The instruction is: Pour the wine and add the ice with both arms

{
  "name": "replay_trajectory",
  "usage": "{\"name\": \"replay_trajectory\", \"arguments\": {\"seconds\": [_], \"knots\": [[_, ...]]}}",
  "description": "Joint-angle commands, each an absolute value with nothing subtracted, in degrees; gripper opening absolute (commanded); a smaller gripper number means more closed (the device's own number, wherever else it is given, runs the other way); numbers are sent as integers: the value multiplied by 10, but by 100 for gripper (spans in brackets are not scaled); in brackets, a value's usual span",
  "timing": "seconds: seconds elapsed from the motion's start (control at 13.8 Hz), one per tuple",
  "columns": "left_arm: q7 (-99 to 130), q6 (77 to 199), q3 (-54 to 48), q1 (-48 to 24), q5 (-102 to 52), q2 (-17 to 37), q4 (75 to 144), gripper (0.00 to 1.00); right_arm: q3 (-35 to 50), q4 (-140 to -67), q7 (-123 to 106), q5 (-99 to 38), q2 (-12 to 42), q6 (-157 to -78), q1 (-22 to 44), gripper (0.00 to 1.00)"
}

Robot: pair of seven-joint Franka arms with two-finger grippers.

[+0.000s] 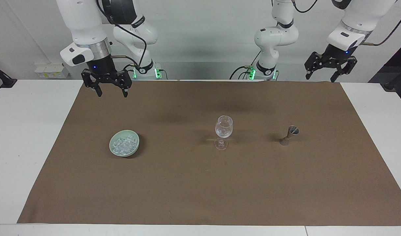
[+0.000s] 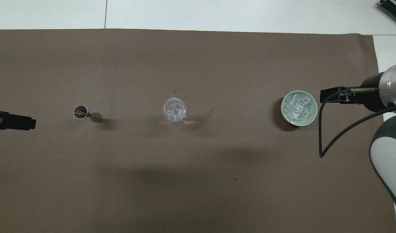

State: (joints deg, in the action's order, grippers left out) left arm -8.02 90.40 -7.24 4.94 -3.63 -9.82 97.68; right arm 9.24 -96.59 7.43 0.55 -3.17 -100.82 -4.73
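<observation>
The ice (image 1: 123,144) is heaped in a pale green bowl (image 1: 133,148) on the brown mat, toward the right arm's end; the overhead view shows the ice (image 2: 298,106) in the bowl (image 2: 284,114) too. A stemmed clear glass (image 1: 223,130) stands mid-mat with a few clear cubes inside (image 2: 175,111). My right gripper (image 1: 111,94) hangs open and empty over the mat's edge by the robots, well above and apart from the bowl. My left gripper (image 1: 320,79) waits open and empty, high over the mat's corner at its own end. No wine shows.
A small metal jigger (image 1: 289,135) sits on the mat toward the left arm's end, its mouth tipped that way (image 2: 81,112). White table (image 1: 30,131) borders the mat (image 1: 200,190). A black cable loops down from the right wrist.
</observation>
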Motion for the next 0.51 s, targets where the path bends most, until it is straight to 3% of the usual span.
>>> {"name": "replay_trajectory", "arguments": {"seconds": [0.0,0.43], "knots": [[-84,899,-71,51,-41,-101,970,100,77,-977,65,2,-44,-999,-38,100],[-84,899,-71,51,-41,-101,970,100,76,-975,66,2,-40,-1004,-38,100]]}}
